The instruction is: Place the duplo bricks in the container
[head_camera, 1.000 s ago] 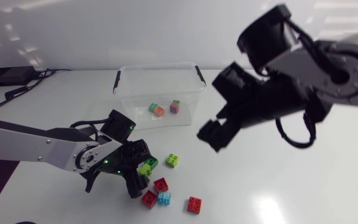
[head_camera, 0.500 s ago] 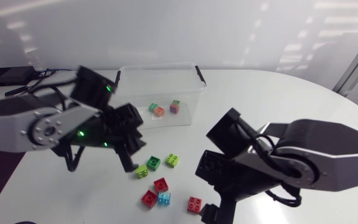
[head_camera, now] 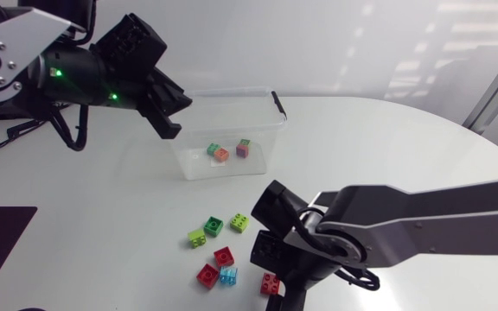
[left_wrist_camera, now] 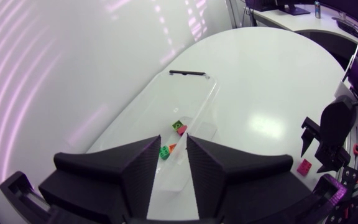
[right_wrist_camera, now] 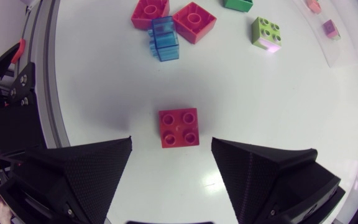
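The clear plastic container with black handle clips [head_camera: 225, 130] sits toward the back of the white table [head_camera: 405, 173]. It's got four small bricks in it already: two green bricks [head_camera: 213, 149], an orange brick [head_camera: 222, 155] and a purple brick, all bunched together on its floor.

The left gripper [head_camera: 169, 111] hangs up in the air over the container's left end. From its own wrist camera the two black fingers [left_wrist_camera: 129, 171] are only a narrow slit apart. There's nothing between them, just the container showing below the gap.

The rest of the duplo is loose on the table in front of the container. Nearest it is a rough row of three: a lime brick [head_camera: 198, 238], a dark green brick [head_camera: 213, 225] and a yellow-green brick [head_camera: 240, 222]. Closer to the front edge, one red brick [head_camera: 224, 256], a second red brick [head_camera: 207, 276] and a see-through blue brick [head_camera: 229, 276] are packed tight together.

The right gripper [right_wrist_camera: 171, 146] is over a lone red four-stud brick [right_wrist_camera: 179, 127], just beside that tight cluster. Its fingers are spread way wider than the brick. The brick lies flat, studs up, just ahead of the gap between the tips, and neither finger touches it, so that gripper has hold of nothing. The tips are down close to the table, though the arm blocks most of that spot in the head view.
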Tool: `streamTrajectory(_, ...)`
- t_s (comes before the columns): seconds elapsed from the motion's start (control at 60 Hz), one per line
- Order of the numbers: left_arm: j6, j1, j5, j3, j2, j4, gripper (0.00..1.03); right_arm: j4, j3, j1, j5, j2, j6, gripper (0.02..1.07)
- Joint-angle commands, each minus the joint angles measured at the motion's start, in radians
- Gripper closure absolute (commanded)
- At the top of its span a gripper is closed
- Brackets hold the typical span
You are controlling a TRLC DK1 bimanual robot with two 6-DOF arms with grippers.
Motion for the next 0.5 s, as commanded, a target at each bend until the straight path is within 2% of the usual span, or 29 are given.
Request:
streamTrajectory(0.0,-0.018,0.004,0.009,0.025,0.023,-0.032,0.71,-0.038,0.044,0.018,0.019,0.038,-0.011,0.16)
streamTrajectory(0.05,0.01,-0.007,0.009,0.016,0.039,-0.099,0.68,-0.052,0.06,0.023,0.031,0.053,-0.009,0.16)
streamTrajectory(0.133,0.083,-0.016,0.026,-0.033,0.066,-0.201,0.51,-0.079,0.089,0.025,0.033,0.078,-0.009,0.16)
streamTrajectory(0.217,0.137,-0.022,0.028,-0.136,0.082,-0.202,0.33,-0.116,0.118,0.023,0.033,0.11,-0.012,0.19)
streamTrajectory(0.333,0.163,-0.059,0.029,-0.239,0.094,-0.196,0.19,-0.118,0.133,0.023,0.033,0.164,-0.016,0.47)
streamTrajectory(0.417,0.166,-0.084,0.029,-0.282,0.118,-0.19,0.16,-0.098,0.135,0.025,0.033,0.179,-0.014,0.75)
streamTrajectory(0.483,0.175,-0.093,0.029,-0.305,0.138,-0.185,0.14,-0.101,0.135,0.023,0.033,0.153,-0.011,0.79)
